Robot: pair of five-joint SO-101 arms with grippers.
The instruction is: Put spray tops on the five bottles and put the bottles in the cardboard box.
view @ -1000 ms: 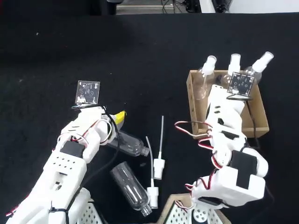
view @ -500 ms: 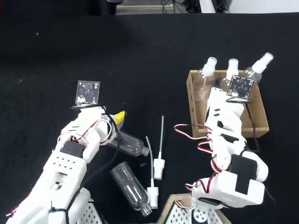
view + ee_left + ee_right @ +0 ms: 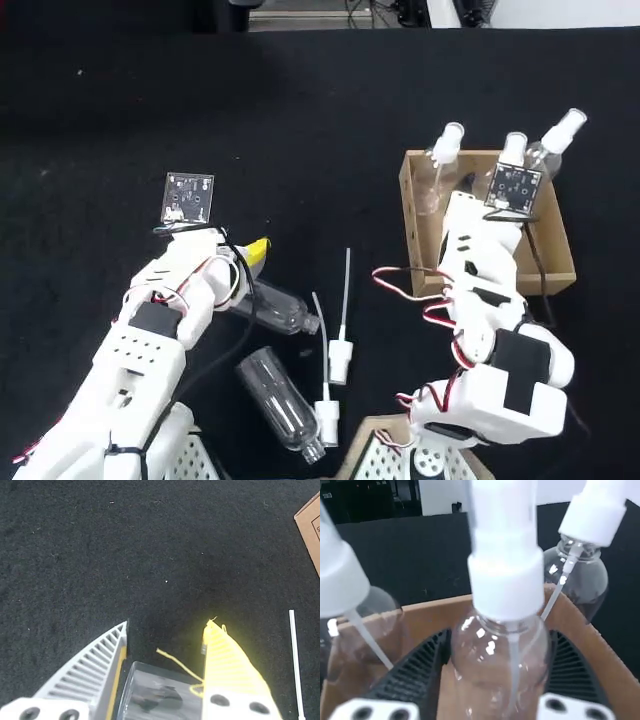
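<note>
The cardboard box [image 3: 413, 225] stands at the right with three clear bottles in it, each wearing a white spray top. My right gripper [image 3: 495, 650] is inside the box, open around the middle bottle [image 3: 497, 665], whose top [image 3: 514, 148] sits between the tops of the other two [image 3: 450, 135] [image 3: 567, 128]. At the left my left gripper [image 3: 166, 625] is shut on the base of an uncapped bottle [image 3: 278, 308] that lies on the cloth. A second uncapped bottle [image 3: 285, 400] lies nearer the front. Two loose spray tops [image 3: 340, 358] [image 3: 327, 412] lie beside them.
Black cloth covers the table [image 3: 300, 120]. The loose tops' thin dip tubes [image 3: 346, 285] point toward the back, between the arms. Both arm bases stand at the front edge, with a piece of cardboard [image 3: 395, 432] between them. A corner of the box [image 3: 310, 525] shows from the left wrist.
The right gripper has shifted the middle bottle slightly to the right inside the box, and its top now sits lower and closer to the right-hand bottle. The left arm has not moved.
</note>
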